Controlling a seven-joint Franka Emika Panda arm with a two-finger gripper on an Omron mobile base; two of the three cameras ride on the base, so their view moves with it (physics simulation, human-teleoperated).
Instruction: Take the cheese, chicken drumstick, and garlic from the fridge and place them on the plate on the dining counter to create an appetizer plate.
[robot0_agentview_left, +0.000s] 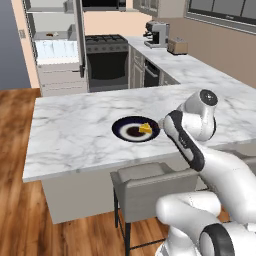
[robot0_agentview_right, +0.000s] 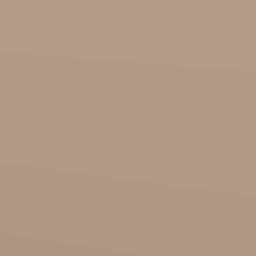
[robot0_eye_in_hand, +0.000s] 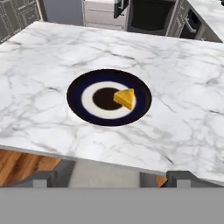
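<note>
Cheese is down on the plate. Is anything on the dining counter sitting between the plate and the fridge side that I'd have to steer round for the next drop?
Nothing visible does. The cheese lies on the plate, and the dining counter around the plate is bare marble out to its far edge. Beyond it, the fridge stands open. The gripper hangs open before the plate, holding nothing.

Even, diffuse light falls across the scene with no single visible source. The marble desk (robot0_agentview_left: 75, 135) reads bright and clean, without glare or hot spots. Shadows are faint: only a soft darkening under the desk's overhang and beneath the chair (robot0_agentview_left: 150, 192). The plate (robot0_eye_in_hand: 144, 98) casts almost no shadow. Edges are slightly soft and pixelated, as in a low-resolution render. The right base view is a flat, featureless tan wash with faint banding.
</note>
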